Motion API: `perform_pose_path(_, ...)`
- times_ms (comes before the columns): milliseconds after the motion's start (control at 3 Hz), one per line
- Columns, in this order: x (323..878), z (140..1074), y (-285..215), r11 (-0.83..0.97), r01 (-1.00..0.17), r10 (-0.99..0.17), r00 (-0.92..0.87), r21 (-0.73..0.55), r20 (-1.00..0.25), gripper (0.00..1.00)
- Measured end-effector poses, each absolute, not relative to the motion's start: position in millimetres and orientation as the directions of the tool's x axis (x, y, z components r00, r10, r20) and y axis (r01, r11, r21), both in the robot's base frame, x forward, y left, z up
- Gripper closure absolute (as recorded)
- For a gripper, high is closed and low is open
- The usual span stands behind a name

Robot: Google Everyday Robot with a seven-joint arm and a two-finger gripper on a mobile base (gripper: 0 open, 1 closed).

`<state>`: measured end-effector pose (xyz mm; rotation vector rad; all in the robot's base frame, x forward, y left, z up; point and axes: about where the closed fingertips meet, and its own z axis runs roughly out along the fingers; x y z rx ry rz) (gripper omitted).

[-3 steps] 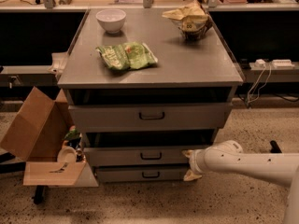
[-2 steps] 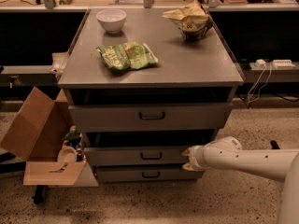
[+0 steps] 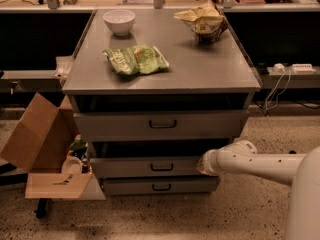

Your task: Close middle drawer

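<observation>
The middle drawer is the second of three grey drawers under the grey cabinet top, with a short front and a small dark loop handle. It stands pulled out a little, with a dark gap above its front. My gripper on the white arm comes in from the right and rests against the right end of the middle drawer's front. The taller top drawer is also out a little. The bottom drawer sits just below.
On the cabinet top lie a white bowl, a green snack bag and a crumpled tan bag. An open cardboard box with small items stands on the floor at the left. Cables and a power strip are at the right.
My gripper has moved left along the drawer front's right end. The middle drawer's front has not moved.
</observation>
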<state>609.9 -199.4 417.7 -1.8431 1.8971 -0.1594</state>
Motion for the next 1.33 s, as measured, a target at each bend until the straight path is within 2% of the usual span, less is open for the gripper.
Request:
perform_pose_path(667,609.9,417.7,-199.4,0.083,-0.909,-0.965,0.029,-0.409,-0.259,0.16)
perform_pose_path(1000,609.9,417.6,-199.4,0.083,-0.909,-0.965,0.029,-0.409,-0.259,0.00)
perform_pose_path(1333,609.9,417.6,-199.4,0.083,-0.909,-0.965,0.029,-0.409,-0.259,0.00)
